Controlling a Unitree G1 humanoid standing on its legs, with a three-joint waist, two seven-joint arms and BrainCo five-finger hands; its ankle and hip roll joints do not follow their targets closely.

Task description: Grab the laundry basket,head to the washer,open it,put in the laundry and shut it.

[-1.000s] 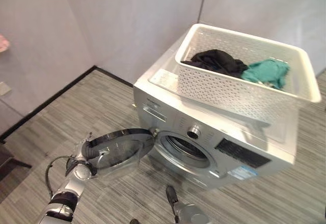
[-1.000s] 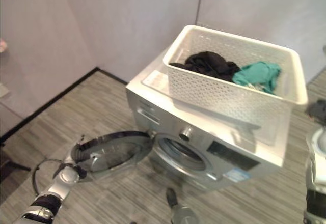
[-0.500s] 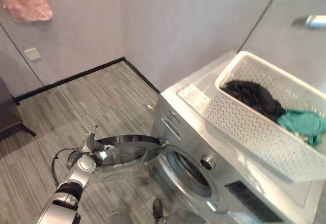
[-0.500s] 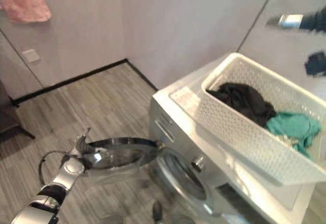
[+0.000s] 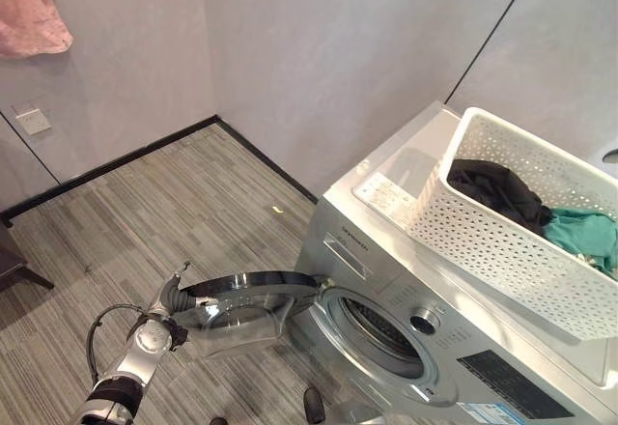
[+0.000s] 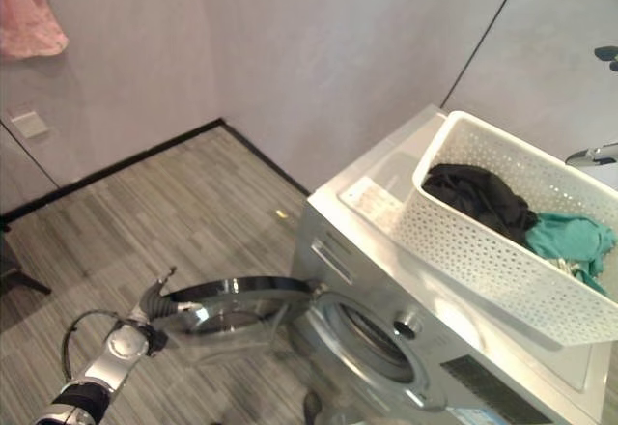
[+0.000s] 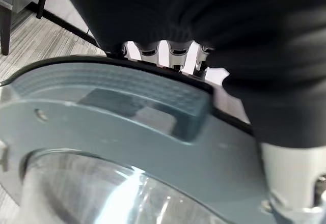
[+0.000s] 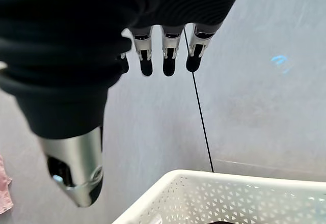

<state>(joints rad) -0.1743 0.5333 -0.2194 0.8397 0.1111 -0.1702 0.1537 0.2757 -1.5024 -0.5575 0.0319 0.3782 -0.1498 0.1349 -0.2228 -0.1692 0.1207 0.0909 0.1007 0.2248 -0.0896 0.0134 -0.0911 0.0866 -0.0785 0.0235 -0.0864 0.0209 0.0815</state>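
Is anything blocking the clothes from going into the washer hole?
Nothing visible does. The door is swung wide open, held at its edge by the left hand, and the drum opening is clear below the basket.

The silver washer stood with its round glass door swung wide open. On its top sat the white perforated basket, holding black and teal clothes.

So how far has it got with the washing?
The basket already sits on top of the washer, and the washer door stands open with the left hand at its edge. The right hand hangs open above the basket. The black garment and teal garment still need loading, then the door shutting.
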